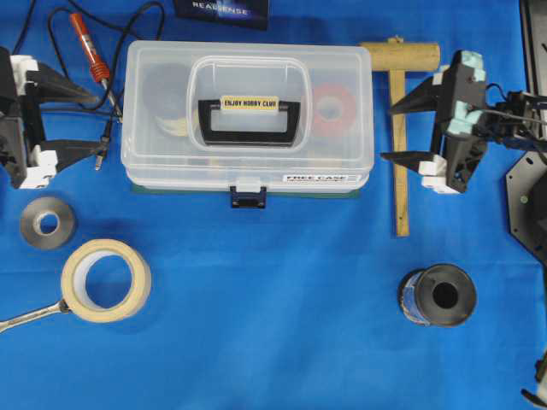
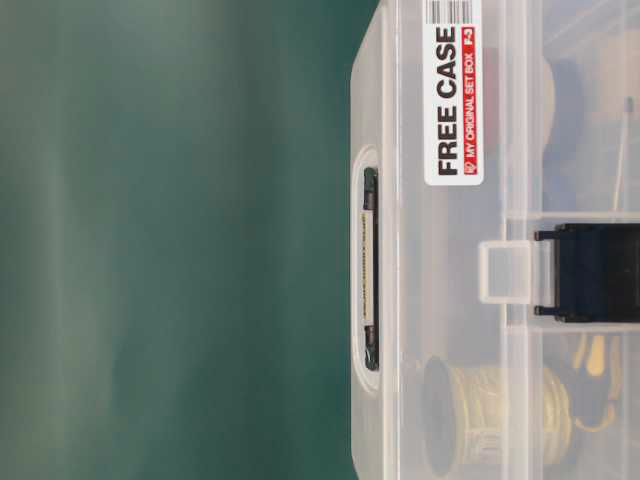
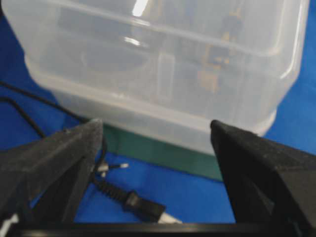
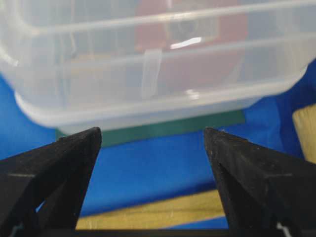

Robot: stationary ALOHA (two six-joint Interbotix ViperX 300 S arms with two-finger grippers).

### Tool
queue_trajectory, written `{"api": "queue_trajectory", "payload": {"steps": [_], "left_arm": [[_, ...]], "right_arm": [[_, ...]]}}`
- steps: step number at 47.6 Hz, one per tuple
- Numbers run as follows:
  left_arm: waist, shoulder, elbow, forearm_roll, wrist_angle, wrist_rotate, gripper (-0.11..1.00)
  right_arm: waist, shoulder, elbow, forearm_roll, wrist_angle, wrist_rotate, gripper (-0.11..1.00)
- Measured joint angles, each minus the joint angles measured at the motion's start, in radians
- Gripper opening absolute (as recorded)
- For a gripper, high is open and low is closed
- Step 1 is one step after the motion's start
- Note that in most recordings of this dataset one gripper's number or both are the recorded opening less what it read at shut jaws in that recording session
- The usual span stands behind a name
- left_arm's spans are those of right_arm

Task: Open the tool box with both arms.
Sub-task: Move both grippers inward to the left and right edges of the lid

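The tool box (image 1: 248, 120) is a clear plastic case with a black handle (image 1: 249, 122), a yellow label and a dark blue front latch (image 1: 248, 198). It sits in the middle of the blue mat with its lid down. My left gripper (image 1: 100, 120) stands open just off the box's left end, touching nothing. My right gripper (image 1: 386, 133) stands open just off the right end, also empty. The left wrist view has the left gripper (image 3: 155, 126) facing the tool box (image 3: 163, 64) and its green bottom rim. The right gripper (image 4: 151, 132) faces the tool box (image 4: 148, 74) likewise. The table-level view gives a close look at the tool box (image 2: 450, 300) and latch (image 2: 595, 272).
A wooden mallet (image 1: 398, 128) lies under the right gripper. A red-handled probe (image 1: 88, 47) and black cables (image 3: 133, 197) lie by the left gripper. In front are a grey tape roll (image 1: 47, 222), masking tape (image 1: 107, 280), a wrench (image 1: 30, 316) and a black spool (image 1: 438, 295).
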Motion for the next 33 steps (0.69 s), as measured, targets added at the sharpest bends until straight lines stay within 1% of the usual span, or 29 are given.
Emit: {"api": "queue_trajectory", "payload": {"steps": [6,13,23,33], "left_arm": [[0.0,0.052,-0.014,0.0,-0.069,0.005,0.86],[0.002,0.11,-0.031,0.002,-0.101,0.012,0.86],[0.005,0.186,-0.044,0.002,-0.101,0.011,0.86],[0.006,0.189,-0.044,0.002,-0.101,0.011,0.86]], "right_arm": [[0.0,0.026,-0.017,0.0,-0.032,0.0,0.83],[0.0,0.055,-0.032,0.0,-0.054,-0.002,0.83],[-0.002,0.069,-0.037,-0.002,-0.057,-0.002,0.83],[-0.002,0.072,-0.038,-0.005,-0.06,-0.002,0.83]]}}
